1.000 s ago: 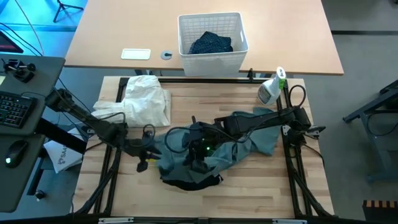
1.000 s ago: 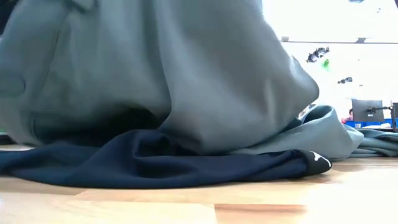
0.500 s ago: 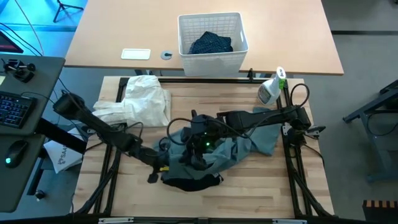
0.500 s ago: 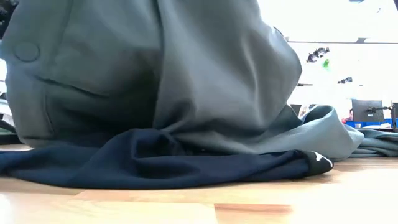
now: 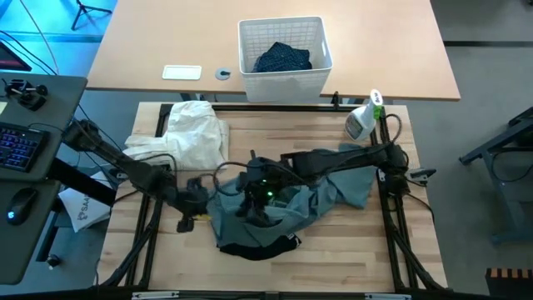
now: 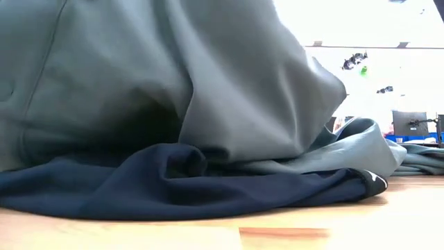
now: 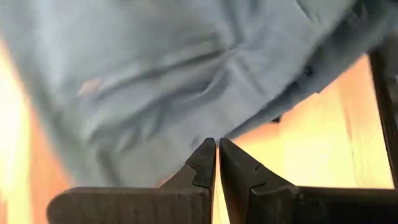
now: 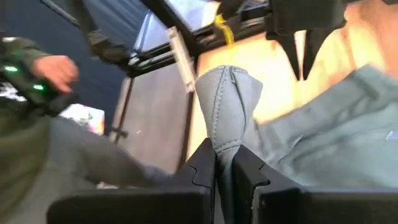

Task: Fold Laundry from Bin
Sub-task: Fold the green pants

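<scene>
A grey-green top (image 5: 283, 204) lies bunched at the table's middle, over a black piece (image 5: 254, 246) whose edge shows below it in the low view (image 6: 173, 187). My right gripper (image 5: 250, 200) is shut on the top, and the cloth hangs wide in the low view (image 6: 159, 76). My left gripper (image 5: 200, 198) stands shut at the top's left edge, its fingers (image 7: 205, 158) pointing down at the cloth (image 7: 155, 81). The bin (image 5: 285, 77) stands on the far table with navy trousers (image 5: 283, 58) inside. My right gripper pinches a raised fold of the grey-green top, along a seam (image 8: 225, 134), between its two fingers. The fold stands up past the fingertips. The rest of the top drapes down onto the table and the black piece. My left gripper: I cannot tell whether its tips touch the cloth's edge (image 7: 205, 134).
A white cloth (image 5: 196, 133) lies heaped at the table's far left. A spray bottle (image 5: 362, 118) stands at the far right corner. A person's hand (image 8: 56, 70) shows beyond the table's near edge. Bare wood lies along the near edge (image 5: 333, 258).
My left gripper reached toward the near edge beside the grey-green top, then drew back up and to the left. The hanging cloth has shifted a little. The black piece's right end has slid slightly toward the right in the low view.
</scene>
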You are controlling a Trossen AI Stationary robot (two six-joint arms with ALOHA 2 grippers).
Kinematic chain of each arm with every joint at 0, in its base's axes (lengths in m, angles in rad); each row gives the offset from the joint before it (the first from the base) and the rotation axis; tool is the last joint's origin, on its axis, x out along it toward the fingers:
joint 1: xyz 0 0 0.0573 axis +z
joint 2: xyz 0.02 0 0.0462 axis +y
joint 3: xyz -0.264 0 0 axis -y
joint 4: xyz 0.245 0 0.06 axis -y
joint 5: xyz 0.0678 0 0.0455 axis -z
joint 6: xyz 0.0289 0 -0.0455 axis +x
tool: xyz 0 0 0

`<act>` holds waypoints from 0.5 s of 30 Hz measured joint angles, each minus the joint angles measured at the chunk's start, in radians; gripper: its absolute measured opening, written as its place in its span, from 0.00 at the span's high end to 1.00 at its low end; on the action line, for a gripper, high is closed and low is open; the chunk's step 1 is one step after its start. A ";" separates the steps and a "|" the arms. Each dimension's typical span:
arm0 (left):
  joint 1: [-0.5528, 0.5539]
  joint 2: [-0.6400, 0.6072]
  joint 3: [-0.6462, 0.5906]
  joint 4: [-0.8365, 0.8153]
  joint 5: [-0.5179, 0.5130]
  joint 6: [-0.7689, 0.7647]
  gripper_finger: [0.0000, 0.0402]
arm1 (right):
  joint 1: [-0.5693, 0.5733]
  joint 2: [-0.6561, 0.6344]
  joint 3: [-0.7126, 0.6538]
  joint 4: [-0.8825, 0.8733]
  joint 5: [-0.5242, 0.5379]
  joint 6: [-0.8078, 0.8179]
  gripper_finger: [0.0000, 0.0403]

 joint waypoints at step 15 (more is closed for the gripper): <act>-0.015 -0.126 -0.004 -0.354 -0.043 -0.912 0.93 | -0.145 0.321 -0.001 0.335 -0.120 -0.203 0.97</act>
